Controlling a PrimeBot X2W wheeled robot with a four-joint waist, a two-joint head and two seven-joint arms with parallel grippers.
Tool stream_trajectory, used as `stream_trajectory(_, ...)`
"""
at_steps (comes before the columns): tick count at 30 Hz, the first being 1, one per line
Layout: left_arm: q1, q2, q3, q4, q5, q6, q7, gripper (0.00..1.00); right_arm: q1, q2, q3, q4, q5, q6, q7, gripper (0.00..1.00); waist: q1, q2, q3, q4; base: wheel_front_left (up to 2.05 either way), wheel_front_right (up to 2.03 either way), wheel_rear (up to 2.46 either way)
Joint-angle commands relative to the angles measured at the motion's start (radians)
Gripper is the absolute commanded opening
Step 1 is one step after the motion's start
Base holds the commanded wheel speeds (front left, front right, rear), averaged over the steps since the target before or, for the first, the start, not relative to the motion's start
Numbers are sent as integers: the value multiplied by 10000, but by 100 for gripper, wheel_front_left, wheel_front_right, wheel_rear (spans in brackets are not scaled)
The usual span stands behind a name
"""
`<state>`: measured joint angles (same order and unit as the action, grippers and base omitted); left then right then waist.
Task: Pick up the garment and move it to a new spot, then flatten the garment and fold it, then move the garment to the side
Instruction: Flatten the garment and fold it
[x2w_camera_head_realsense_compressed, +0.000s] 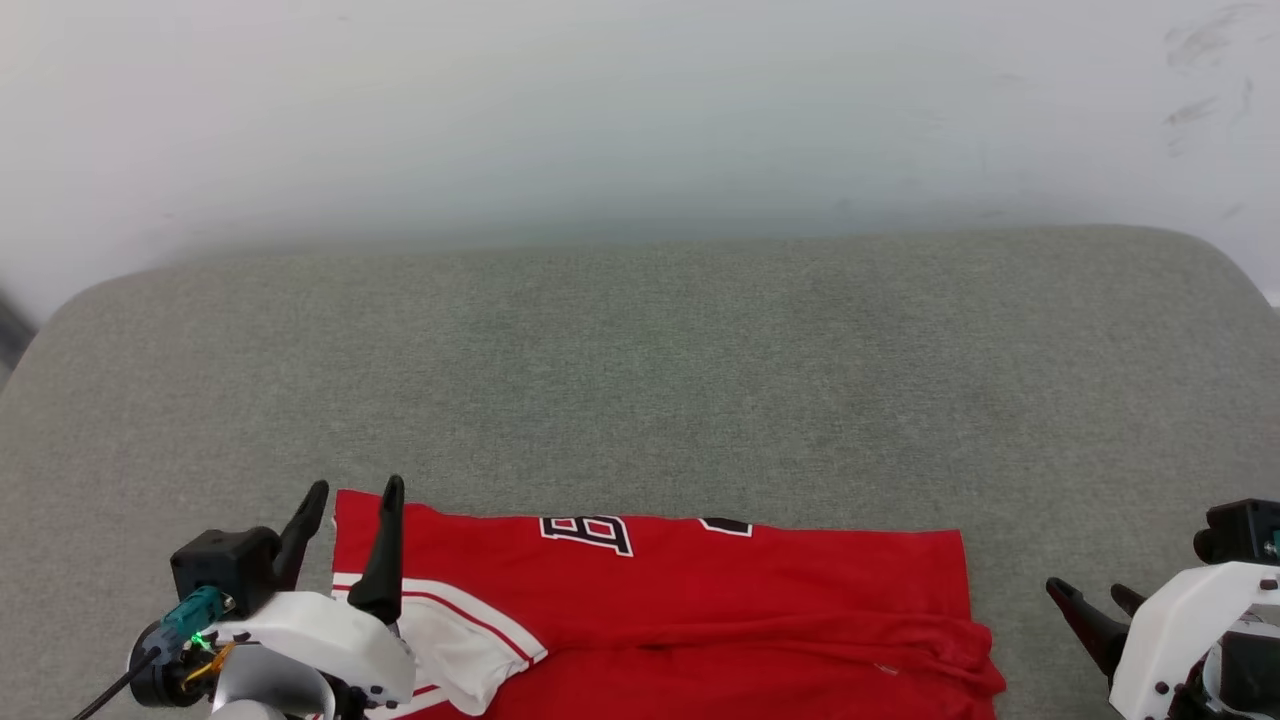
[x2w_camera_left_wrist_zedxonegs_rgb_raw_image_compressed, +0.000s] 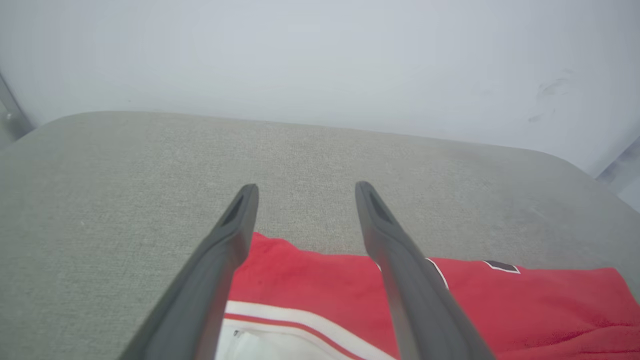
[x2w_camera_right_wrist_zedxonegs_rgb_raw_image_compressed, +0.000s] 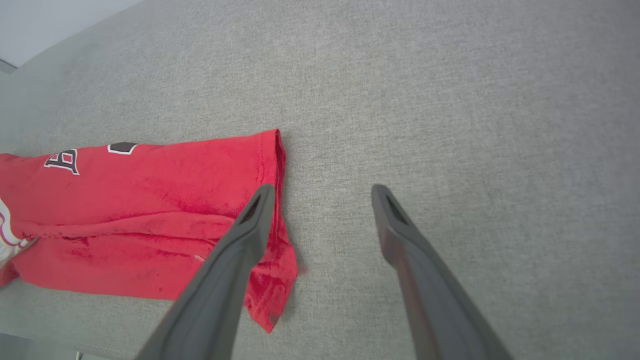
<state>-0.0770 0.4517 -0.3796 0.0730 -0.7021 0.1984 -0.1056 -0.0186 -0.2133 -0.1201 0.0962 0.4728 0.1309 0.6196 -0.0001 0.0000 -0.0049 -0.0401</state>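
The garment (x2w_camera_head_realsense_compressed: 700, 600), a red jersey with a white panel, striped trim and black lettering, lies folded into a wide band along the near edge of the grey cushioned surface (x2w_camera_head_realsense_compressed: 640, 380). My left gripper (x2w_camera_head_realsense_compressed: 352, 492) hovers open over the garment's left end, nothing between its fingers. In the left wrist view the left gripper (x2w_camera_left_wrist_zedxonegs_rgb_raw_image_compressed: 306, 188) spreads above the red cloth (x2w_camera_left_wrist_zedxonegs_rgb_raw_image_compressed: 310, 285). My right gripper (x2w_camera_head_realsense_compressed: 1098, 592) stands open beside the garment's right end, apart from it. In the right wrist view the right gripper (x2w_camera_right_wrist_zedxonegs_rgb_raw_image_compressed: 323, 189) is open over bare grey fabric.
A pale wall (x2w_camera_head_realsense_compressed: 640, 110) rises behind the grey surface, whose rounded back corners show at left and right. Bare grey fabric stretches beyond and to the right of the garment.
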Motion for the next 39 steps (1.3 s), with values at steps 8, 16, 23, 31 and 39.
stream_trajectory(8, -354, -147, 120, -803, 1249, 452, -1398, 100, -368, 262, -8, 284, -250, -4, 1749, 100, 1, 0, 578, 735, 0, 0, 0)
stream_trajectory(16, -751, -250, 57, -950, 1805, 106, -1555, 100, -825, 744, 397, 1754, -109, -4, 2077, 100, 1, 0, 1326, 1232, 0, 0, 0)
stream_trajectory(23, -852, -277, -162, -805, 1948, -18, -1546, 100, -858, 1150, 1259, 2798, 352, 25, 2273, 0, 1, 0, 1375, 1340, 0, 0, 0)
stream_trajectory(31, -557, -177, -232, -684, 1937, 119, -1460, 100, -1337, 469, 1339, 2151, 230, 9, 1936, 0, 1, 0, 865, 1081, 0, 0, 0)
stream_trajectory(39, -228, -154, -226, -745, 1836, 320, -1314, 100, -1467, -176, 814, 2054, 124, -7, 1883, 0, 1, 0, 449, 668, 0, 0, 0)
